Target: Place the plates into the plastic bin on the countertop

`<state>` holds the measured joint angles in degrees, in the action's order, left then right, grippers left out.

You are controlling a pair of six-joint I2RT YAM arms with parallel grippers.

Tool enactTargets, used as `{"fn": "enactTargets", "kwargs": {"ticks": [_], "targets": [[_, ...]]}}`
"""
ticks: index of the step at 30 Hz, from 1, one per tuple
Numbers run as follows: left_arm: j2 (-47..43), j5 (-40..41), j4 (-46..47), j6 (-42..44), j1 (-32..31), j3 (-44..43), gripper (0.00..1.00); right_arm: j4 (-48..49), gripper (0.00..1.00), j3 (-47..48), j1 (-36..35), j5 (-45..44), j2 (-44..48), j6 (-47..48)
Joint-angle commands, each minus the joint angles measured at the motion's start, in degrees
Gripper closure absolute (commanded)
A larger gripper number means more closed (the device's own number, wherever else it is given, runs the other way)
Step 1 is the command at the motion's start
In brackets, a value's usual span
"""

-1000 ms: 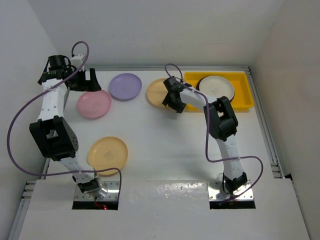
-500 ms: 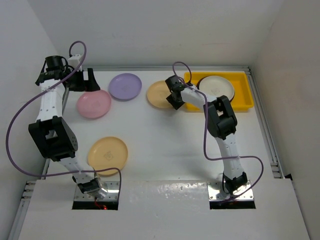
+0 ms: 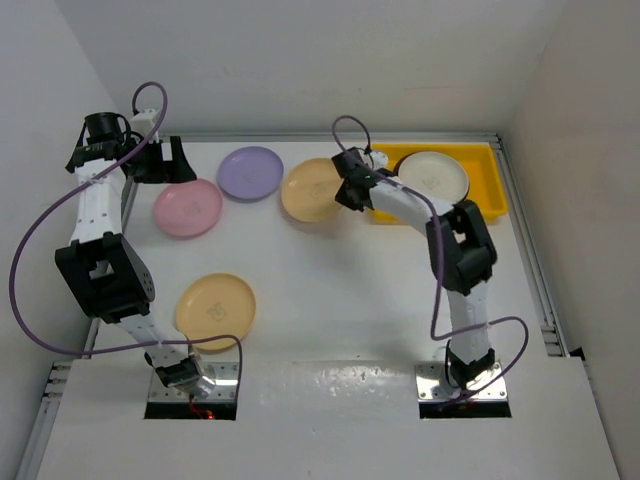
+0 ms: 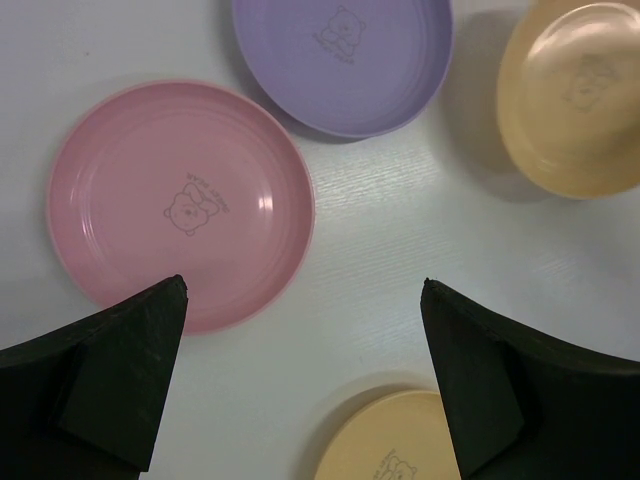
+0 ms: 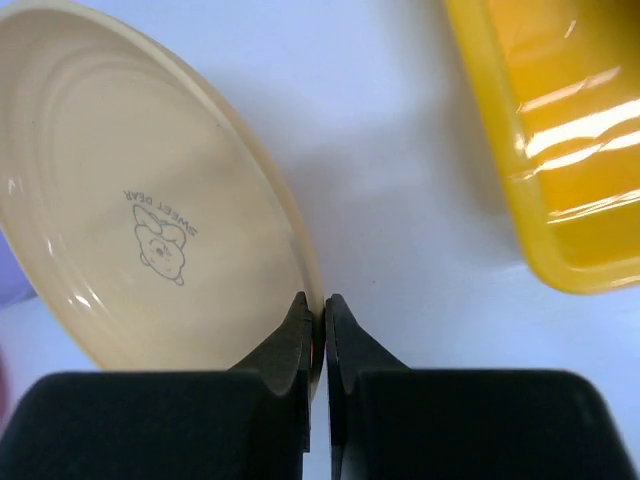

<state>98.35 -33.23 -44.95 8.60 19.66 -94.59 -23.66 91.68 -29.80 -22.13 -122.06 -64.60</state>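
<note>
Now, from the top view, the orange-yellow plate (image 3: 308,190) is being pinched at its right rim by the right gripper (image 3: 343,192). Its fingers, parted a second ago, are being pressed together on that rim. The plate is being shown a little further left than before, near the plastic bin (image 3: 482,205) but outside it. A cream plate (image 3: 432,175) is resting inside the bin. The purple plate (image 3: 250,172), the pink plate (image 3: 188,207) and the second orange-yellow plate (image 3: 215,305) are being left on the countertop (image 3: 330,290) exactly where they lay earlier. The left gripper (image 3: 172,162) is being kept spread wide by the pink plate's far edge, barely shifted.

Over to the left wrist: the pink plate is being framed between the wide-open fingers, with nothing gripped. The purple plate is being seen beyond it, with both orange-yellow plates at the picture's edges.

At the right wrist, the plate's rim is being clamped tightly between both fingertips. A shadow is being cast beside the plate on the white surface. The bin's corner is being shown apart from the plate, at upper right.
</note>
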Motion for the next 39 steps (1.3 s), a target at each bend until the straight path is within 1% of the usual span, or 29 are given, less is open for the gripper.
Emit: {"fn": "enactTargets", "kwargs": {"ticks": [1,3,4,5,6,7,8,9,10,11,12,14,15,18,23,27,28,29,30,31,32,33,35,37,38,39], "targets": [[-0.53,-1.40,0.21,0.72,0.55,-1.39,0.00,13.96,1.00,-4.73,2.72,-0.20,15.25,19.04],[-0.52,-0.78,0.21,0.72,0.55,-1.39,0.00,12.68,1.00,-5.90,8.50,3.05,19.99,21.17],[0.00,-0.26,0.21,0.72,0.55,-2.00,0.00,9.54,1.00,-5.72,12.10,5.23,20.63,21.27],[0.00,-0.25,0.21,0.72,0.55,-2.01,0.00,9.34,1.00,-6.68,16.31,7.95,22.20,21.53],[0.00,-0.25,0.21,0.72,0.55,-2.01,0.00,9.07,1.00,-7.47,18.44,9.11,23.61,22.40],[0.00,0.27,0.21,0.72,0.55,-2.70,0.00,7.68,1.00,-8.18,22.64,11.38,23.97,22.32],[0.00,0.27,0.21,0.72,0.55,-2.71,0.00,6.88,1.00,-9.31,24.68,12.97,24.58,22.06],[0.00,0.27,0.21,0.72,0.55,-3.41,0.00,6.35,1.00,-9.59,28.45,14.56,24.42,22.41],[0.00,0.27,0.21,0.72,0.55,-3.41,0.00,4.43,1.00,-9.68,32.05,14.66,23.98,22.67],[0.00,0.27,0.21,0.72,0.55,-3.41,0.00,3.80,1.00,-9.68,33.22,14.83,23.63,24.07],[0.00,0.27,0.21,0.19,0.55,-3.41,0.00,2.84,1.00,-9.68,36.36,14.92,22.58,25.04],[0.00,0.88,0.21,0.19,0.55,-3.41,0.00,2.22,1.00,-9.41,38.06,15.80,21.78,26.27],[0.00,0.89,0.21,0.19,0.55,-3.41,0.00,2.48,1.00,-9.24,39.63,18.33,21.43,26.71],[0.00,1.42,0.21,0.19,0.55,-2.88,0.00,2.57,1.00,-8.19,41.92,20.28,18.97,26.19],[-0.52,1.94,0.21,0.19,0.55,-2.36,0.00,3.36,1.00,-7.04,42.63,21.87,14.94,25.22],[-0.52,2.47,0.21,0.19,0.55,-2.36,0.00,0.37,1.00,-4.67,42.46,21.87,12.02,24.26],[-0.52,2.47,0.21,0.19,0.55,-2.36,0.00,-1.11,0.93,-4.93,42.28,21.95,11.15,24.17],[-0.52,2.47,0.21,0.19,0.55,-2.36,0.00,-0.78,0.76,-5.19,42.20,20.82,11.23,23.56],[-1.05,2.47,0.21,0.19,0.55,-2.36,0.00,-1.12,0.76,-5.19,42.19,18.90,11.23,23.64],[-1.05,2.47,0.21,0.19,0.55,-2.36,0.00,-0.95,0.54,-5.54,42.19,19.05,11.58,23.55],[-1.05,2.47,0.21,0.19,0.55,-2.36,0.00,-0.78,0.40,-5.72,41.76,17.66,12.28,24.25],[-1.05,2.99,0.21,0.19,0.55,-2.36,0.00,-0.43,0.32,-5.63,41.49,17.65,13.07,25.04],[-1.05,3.00,0.21,0.19,0.55,-2.36,0.00,-0.68,0.21,-3.98,40.18,17.21,13.60,27.59],[-1.05,3.00,0.21,0.19,0.55,-2.36,0.00,-4.01,0.17,-0.55,37.63,15.81,14.65,33.02],[-1.05,3.00,0.21,0.19,0.55,-2.88,0.00,-6.11,0.16,1.64,33.45,13.28,15.09,34.44],[-1.57,3.52,0.21,0.19,0.55,-2.88,0.00,-6.92,0.16,3.23,31.58,10.73,16.14,38.80]]}}
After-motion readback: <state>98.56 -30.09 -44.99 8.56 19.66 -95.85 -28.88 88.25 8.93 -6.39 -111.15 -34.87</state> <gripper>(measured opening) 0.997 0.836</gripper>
